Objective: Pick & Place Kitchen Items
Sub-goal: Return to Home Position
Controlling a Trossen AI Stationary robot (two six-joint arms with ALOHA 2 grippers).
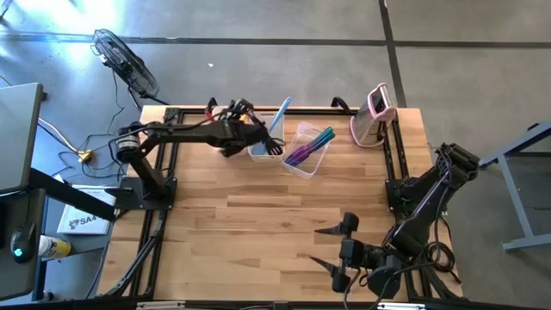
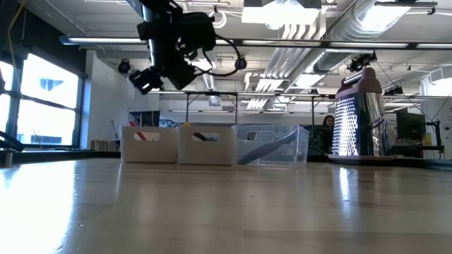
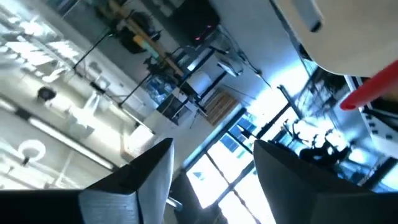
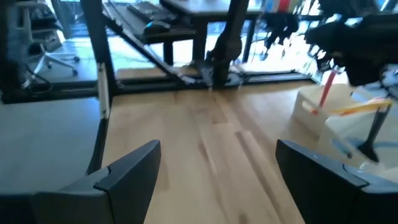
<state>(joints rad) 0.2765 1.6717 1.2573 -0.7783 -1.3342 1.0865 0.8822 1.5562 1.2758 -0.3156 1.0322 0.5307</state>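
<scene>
Three tubs stand in a row at the table's far middle. The left tub (image 1: 231,114) holds orange and red utensils. A light blue utensil (image 1: 281,114) leans out of the white middle tub (image 1: 261,151). In the clear tub (image 1: 306,160) lie purple and teal utensils (image 1: 310,145). My left gripper (image 1: 274,146) hovers open above the left tub, with nothing between its fingers (image 3: 143,180); the low view shows it (image 2: 145,77) well above the tubs (image 2: 206,144). My right gripper (image 1: 320,247) waits open near the table's front edge, right of the middle. The right wrist view shows red (image 4: 326,93), yellow (image 4: 360,109) and black (image 4: 373,134) utensils standing in the tubs.
A pink-and-white upright object (image 1: 375,114) stands at the far right of the table; in the low view it is a tall metal grater (image 2: 357,116). Bare wood (image 1: 258,224) spreads between the tubs and the front edge. A fan (image 1: 125,60) stands on the floor beyond the far left corner.
</scene>
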